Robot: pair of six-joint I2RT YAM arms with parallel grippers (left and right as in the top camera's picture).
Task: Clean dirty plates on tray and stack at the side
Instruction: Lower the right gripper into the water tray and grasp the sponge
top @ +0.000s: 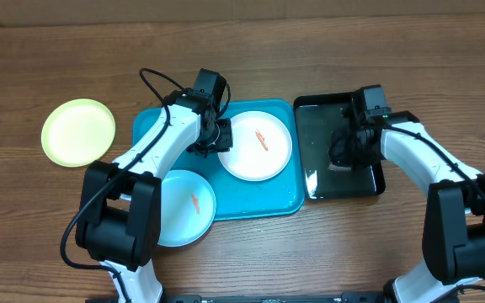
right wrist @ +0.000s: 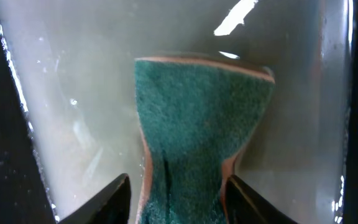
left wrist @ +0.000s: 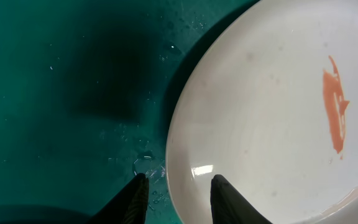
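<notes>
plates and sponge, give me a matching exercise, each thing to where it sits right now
Things
1. white round plastic plate
2. light blue round plastic plate
3. yellow-green round plastic plate
4. green scouring sponge

Places
A. on the bare wooden table, left of both trays
B. in the glossy black tray
C. wholly inside the rim of the turquoise rectangular plastic tray
D. overhanging the turquoise tray's near left corner

Pairs: 1-C, 2-D, 3-A, 4-B

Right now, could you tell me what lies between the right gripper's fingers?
A green sponge, squeezed narrow between them, as the right wrist view shows.
</notes>
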